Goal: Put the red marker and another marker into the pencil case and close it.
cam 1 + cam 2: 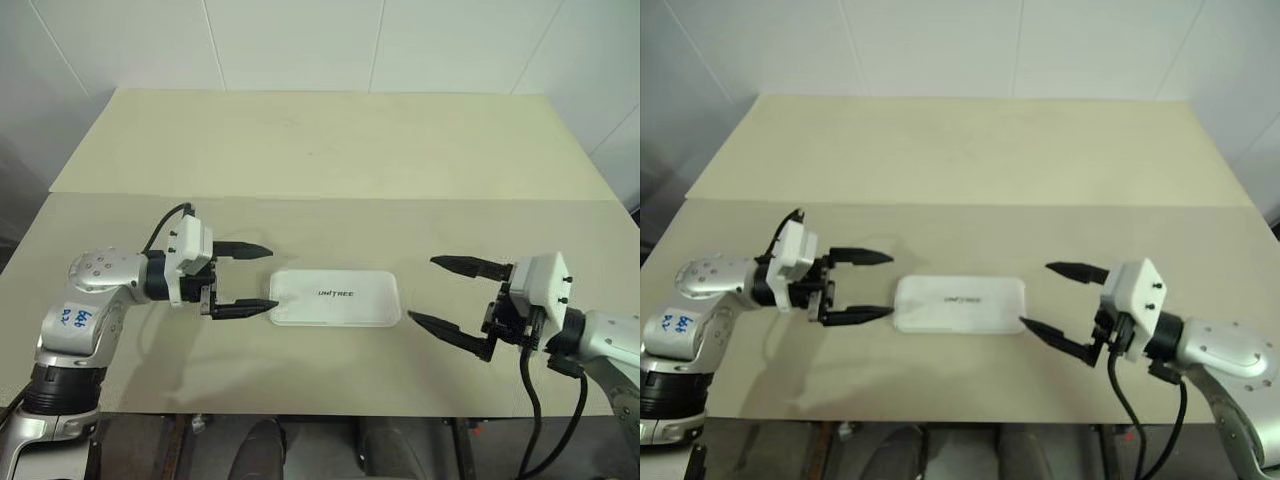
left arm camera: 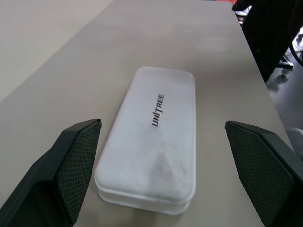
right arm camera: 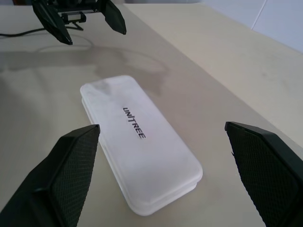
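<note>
Fingers of the left gripper [image 1: 247, 278] stand wide apart with nothing between them, pointing toward the short left end of the pencil case [image 1: 335, 297]; the nearer fingertip [image 1: 262, 305] sits just beside that end, and whether it touches cannot be told from the head views. From the left wrist view the two black textured pads [image 2: 75, 163] flank the case's near end with clear table on either side, so the case is not clamped. The pencil case lies flat on the tan table [image 1: 330, 150], near the front edge and roughly midway between the two arms, its long sides running left to right. Its lid is down, the seam between lid and base showing as a thin line around the rounded end, and a small dark logo sits at the middle of the lid. The red marker and the lime-green highlighter cannot be seen on the table; whether they are inside the closed case cannot be told. To the right, the right gripper [image 1: 450, 295] is held a little apart from the case's right end, its jaws likewise spread wide and empty, aimed back toward the case.
</note>
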Tool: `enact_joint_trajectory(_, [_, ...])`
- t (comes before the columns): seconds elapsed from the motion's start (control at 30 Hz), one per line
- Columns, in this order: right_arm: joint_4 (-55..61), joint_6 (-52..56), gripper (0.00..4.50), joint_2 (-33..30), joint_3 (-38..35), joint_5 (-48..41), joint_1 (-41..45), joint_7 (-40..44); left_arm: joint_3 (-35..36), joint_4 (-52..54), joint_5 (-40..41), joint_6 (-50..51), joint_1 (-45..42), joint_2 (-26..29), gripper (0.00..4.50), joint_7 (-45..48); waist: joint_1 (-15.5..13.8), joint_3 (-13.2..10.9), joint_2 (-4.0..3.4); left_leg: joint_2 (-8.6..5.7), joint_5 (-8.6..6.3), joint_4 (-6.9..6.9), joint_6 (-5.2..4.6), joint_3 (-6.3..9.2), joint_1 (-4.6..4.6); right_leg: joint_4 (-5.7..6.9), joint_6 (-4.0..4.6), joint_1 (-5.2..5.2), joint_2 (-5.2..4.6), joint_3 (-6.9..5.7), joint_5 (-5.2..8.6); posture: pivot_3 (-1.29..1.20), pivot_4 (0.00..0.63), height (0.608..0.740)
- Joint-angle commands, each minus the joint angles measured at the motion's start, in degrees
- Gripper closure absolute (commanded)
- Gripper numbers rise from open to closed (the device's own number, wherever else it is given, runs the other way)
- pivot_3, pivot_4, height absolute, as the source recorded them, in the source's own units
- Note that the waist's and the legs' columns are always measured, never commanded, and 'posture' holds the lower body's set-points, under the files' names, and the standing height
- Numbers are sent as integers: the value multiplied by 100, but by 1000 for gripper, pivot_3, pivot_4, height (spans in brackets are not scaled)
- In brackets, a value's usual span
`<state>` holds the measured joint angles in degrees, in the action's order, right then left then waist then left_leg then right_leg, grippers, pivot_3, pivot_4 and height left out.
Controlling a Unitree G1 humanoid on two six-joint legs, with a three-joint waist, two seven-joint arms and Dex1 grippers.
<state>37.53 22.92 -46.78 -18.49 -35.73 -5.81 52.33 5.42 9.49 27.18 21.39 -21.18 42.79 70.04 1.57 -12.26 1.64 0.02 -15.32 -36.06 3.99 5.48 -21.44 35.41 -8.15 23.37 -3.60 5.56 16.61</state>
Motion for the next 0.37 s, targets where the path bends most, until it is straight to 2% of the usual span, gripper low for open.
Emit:
enact_joint_trajectory(0.03, [-2, -231, 0, -282, -565, -27, -263, 470, 252, -43, 0, -310, 53, 113, 19, -40, -2, 0, 0, 0, 0, 0, 0, 0, 1, 0, 0, -1, 0, -1, 0, 0, 150, 740])
enact_joint_trajectory(0.17, [-243, -298, 0, -477, -736, -57, -266, 766, 242, -119, -76, -604, 88, 105, 19, -80, 8, 0, 1, 0, 0, -2, 0, -4, 0, -6, 0, -2, -1, 0, 0, 0, 150, 740])
enact_joint_trajectory(0.37, [-569, -448, 0, -417, -193, 113, 250, 827, 309, 198, 108, -360, 259, 169, 19, -239, 20, 0, 1, 7, 0, -1, 0, -17, 11, -2, 3, -2, 2, 4, -1, 0, 150, 740])
